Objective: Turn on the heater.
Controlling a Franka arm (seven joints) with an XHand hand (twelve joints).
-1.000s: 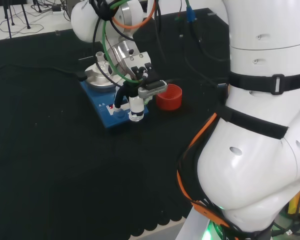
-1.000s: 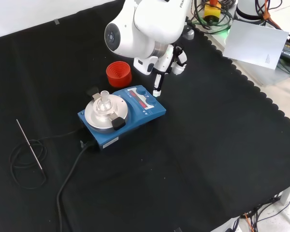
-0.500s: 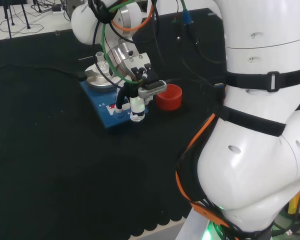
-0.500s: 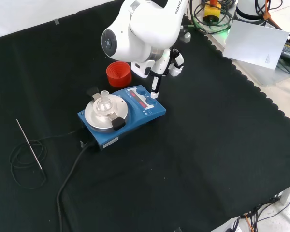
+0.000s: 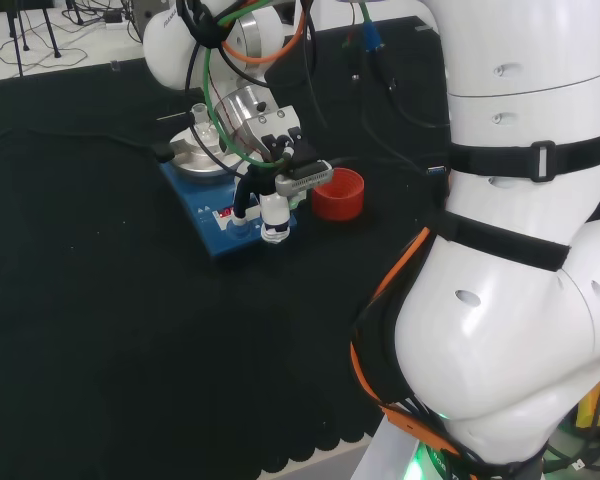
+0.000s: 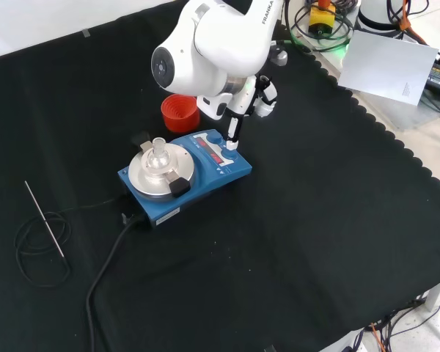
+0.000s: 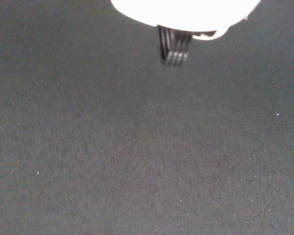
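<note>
Since a second ago, the robot hand (image 6: 238, 110) has barely moved in the front view, and one straight finger (image 6: 232, 133) now points down at the front panel of the blue box-shaped heater (image 6: 185, 178). I cannot tell if the fingertip touches the panel or stops just above it. Its other fingers are partly hidden behind the big white arm link (image 6: 205, 44), so I cannot tell if the robot hand is open or closed.

Going left to right in the front view, a thin grey metal rod (image 6: 44, 218) lies on a loop of black cable on the black cloth surface (image 6: 315, 242). Next comes the heater, near the middle of the surface, with a round silver plate on top. A small clear glass flask (image 6: 159, 155) stands on the plate and is hard to make out. A red ribbed ring (image 6: 180, 111) sits just behind the heater, partly hidden by the arm.

In the head view the robot hand (image 5: 270, 205) hangs over the heater's near corner (image 5: 225, 235).
</note>
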